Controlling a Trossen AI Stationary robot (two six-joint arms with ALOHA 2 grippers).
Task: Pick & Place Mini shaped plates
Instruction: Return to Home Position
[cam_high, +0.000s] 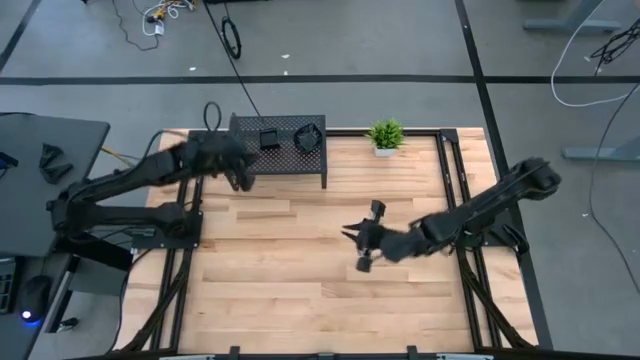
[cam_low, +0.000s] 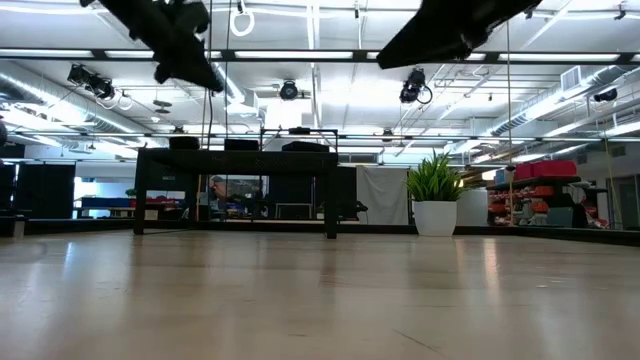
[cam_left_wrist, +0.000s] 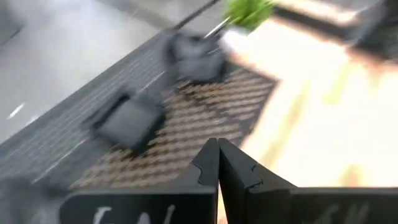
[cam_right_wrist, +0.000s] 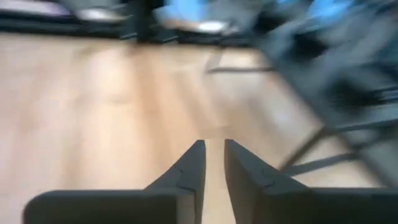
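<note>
Low view: the top edge cuts off both arms, so you get both claws only as dark shapes here. The mini shaped plates (cam_low: 300, 146) on the rack (cam_low: 235, 160) show edge-on as thin dark slivers. You can't tell shape or count.

High view: the plates are two small dark clumps, too small for you to count layers. The left claw (cam_high: 240, 172) is a dark smear at the rack's corner.

Left wrist view: both stacks are blurred, their outlines lost. The plant (cam_left_wrist: 249, 11) is a green smudge clipped by the top edge.

Right wrist view: beyond the surface (cam_right_wrist: 93, 93), only streaked dark frames you can't identify.
</note>
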